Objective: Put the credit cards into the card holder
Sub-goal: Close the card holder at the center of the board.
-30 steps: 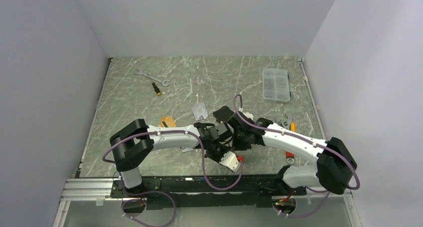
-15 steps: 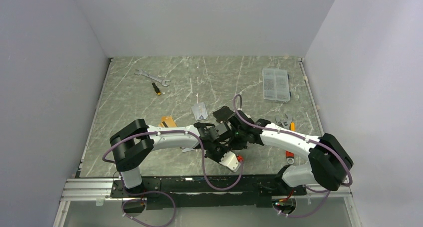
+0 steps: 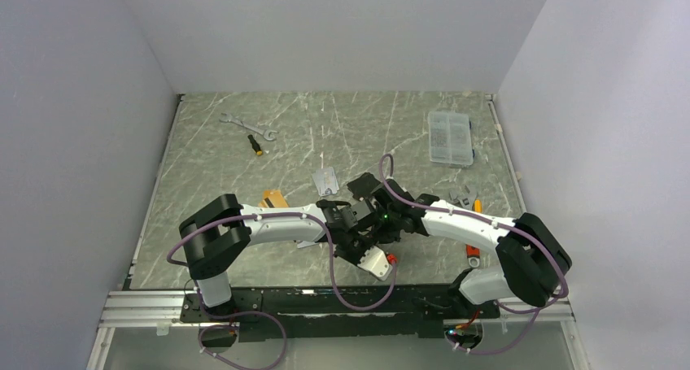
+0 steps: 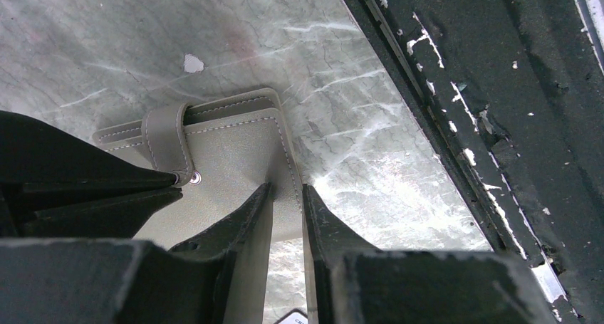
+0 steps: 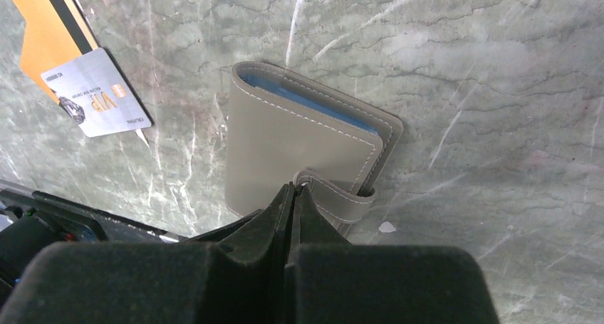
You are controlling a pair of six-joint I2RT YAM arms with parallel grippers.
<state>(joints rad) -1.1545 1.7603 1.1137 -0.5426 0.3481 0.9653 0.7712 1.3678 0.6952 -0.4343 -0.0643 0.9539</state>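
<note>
Holder lies shut on the counter, hidden under both arms from above. Left end effector pinches its edge; right end effector, clenched, has slid onto the tab.

both arms reach inward and meet low in the middle of the marble table. the left gripper and right gripper sit touching or nearly so; their jaws can't be made out. just beyond the right gripper lies a black pouch, with a silver card to its left. an orange card lies left of the left gripper. far beyond: a wrench, a clear box.
</note>
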